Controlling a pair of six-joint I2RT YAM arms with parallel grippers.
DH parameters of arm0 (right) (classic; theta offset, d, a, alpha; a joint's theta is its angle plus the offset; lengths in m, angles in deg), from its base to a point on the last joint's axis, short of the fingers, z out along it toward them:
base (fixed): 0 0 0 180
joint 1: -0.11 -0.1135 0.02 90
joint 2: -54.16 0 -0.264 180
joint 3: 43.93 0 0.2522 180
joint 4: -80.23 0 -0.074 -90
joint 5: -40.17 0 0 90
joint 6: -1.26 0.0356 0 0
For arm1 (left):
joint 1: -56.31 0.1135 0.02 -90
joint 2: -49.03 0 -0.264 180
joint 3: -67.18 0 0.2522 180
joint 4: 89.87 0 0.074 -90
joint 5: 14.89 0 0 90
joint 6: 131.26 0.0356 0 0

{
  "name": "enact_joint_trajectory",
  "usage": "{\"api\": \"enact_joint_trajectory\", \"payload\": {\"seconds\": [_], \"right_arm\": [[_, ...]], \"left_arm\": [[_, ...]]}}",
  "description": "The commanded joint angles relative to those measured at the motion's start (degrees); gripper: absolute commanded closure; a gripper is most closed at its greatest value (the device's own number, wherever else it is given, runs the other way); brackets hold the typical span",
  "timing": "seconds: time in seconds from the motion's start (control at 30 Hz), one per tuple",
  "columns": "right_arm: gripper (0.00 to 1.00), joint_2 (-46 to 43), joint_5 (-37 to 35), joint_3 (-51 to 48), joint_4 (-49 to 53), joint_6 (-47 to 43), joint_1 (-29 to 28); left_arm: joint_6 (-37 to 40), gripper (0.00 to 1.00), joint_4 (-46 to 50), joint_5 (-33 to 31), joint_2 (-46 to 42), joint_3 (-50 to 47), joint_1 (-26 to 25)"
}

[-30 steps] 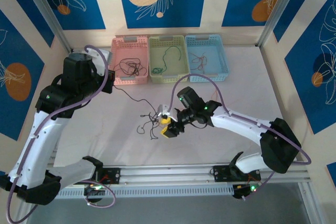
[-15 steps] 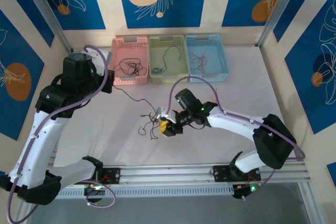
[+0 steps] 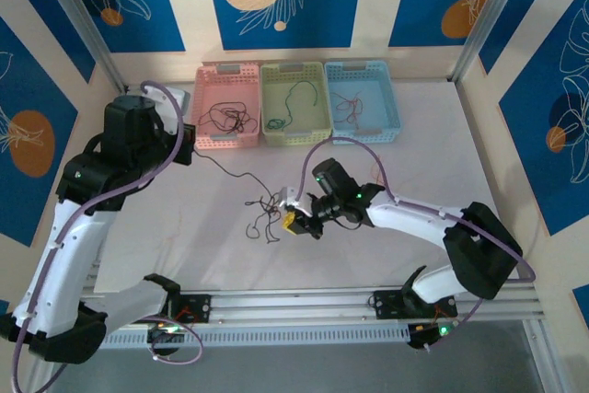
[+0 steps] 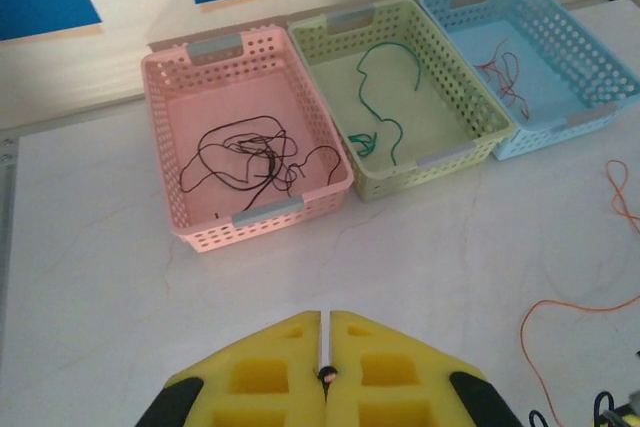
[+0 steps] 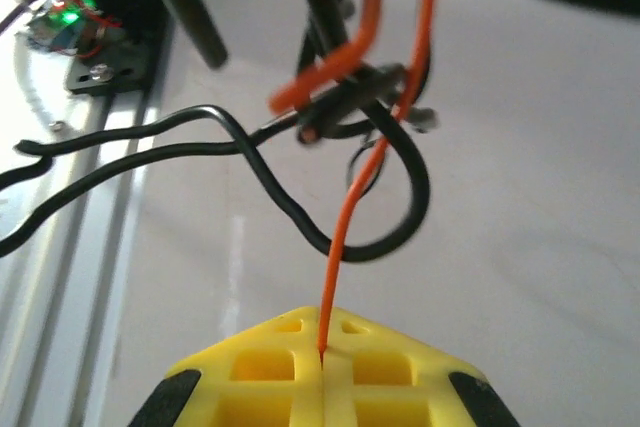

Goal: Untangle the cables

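Both arms have barely shifted. We count three containers: pink basket [image 4: 260,222] holds one black cable [image 4: 245,157], green basket [image 4: 440,162] one green cable [image 4: 362,143], blue basket [image 4: 560,132] one red-orange cable [image 4: 505,75]. Left gripper [image 4: 326,319] is pressed together on a black strand [image 3: 225,172]. Right gripper [image 5: 322,339] pinches an orange strand [image 5: 335,247] of the tangle [image 3: 262,213] on the table [image 3: 414,172].

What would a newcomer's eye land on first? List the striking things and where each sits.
Mid-table, the right gripper is shut on an orange wire from a small tangle. A black wire stretches from it to the shut left gripper. At the far edge stand a pink basket, a green basket and a blue basket, each holding wires.
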Motion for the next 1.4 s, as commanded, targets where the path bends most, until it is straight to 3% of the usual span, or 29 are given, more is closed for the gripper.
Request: {"api": "enact_joint_trajectory", "payload": {"seconds": [0.0,0.1,0.27,0.33,0.5,0.8,0.97,1.13,1.27,1.37], "right_arm": [[1.0,-3.66,-6.97,-2.89,-6.55,7.13,4.27],[1.0,-5.8,-12.0,-6.03,-11.63,18.37,12.74],[1.0,-9.34,-11.63,-13.87,-23.44,32.13,24.71],[1.0,-9.49,-10.79,-15.1,-25.33,34.27,26.74],[1.0,-9.68,-11.32,-13.48,-23.75,33.14,25.76],[1.0,-18.51,-21.0,-4.61,-6.33,40.71,27.62],[1.0,-16.52,-19.52,5.44,-2.06,44.4,28.12],[1.0,-11.6,-20.56,25.59,4.2,44.0,27.23],[1.0,-5.89,-27.01,41.77,12.92,41.92,26.67],[1.0,-2.75,-32.79,47.4,21.0,42.68,27.16]], "left_arm": [[0.76,1.0,2.27,-5.28,-2.77,1.85,1.12],[1.72,1.0,4.5,-10.53,-5.76,3.21,1.19],[3.57,1.0,7.81,-19.72,-12.02,5.33,1.17],[3.63,1.0,7.86,-21.35,-14.4,5.08,1.2],[1.77,1.0,7.5,-15.01,-15.63,1.39,1.2],[-0.9,1.0,-1.84,-4.58,-16.29,-14.68,1.21],[-0.73,1.0,-5.37,-0.32,-14.58,-19.21,1.2],[-0.76,1.0,-7.03,3.99,-14.2,-24.9,1.2],[-1.2,1.0,-8.04,5.55,-15.25,-29.39,1.2],[-1.68,1.0,-8.86,5.88,-16.12,-31.84,1.15]]}}
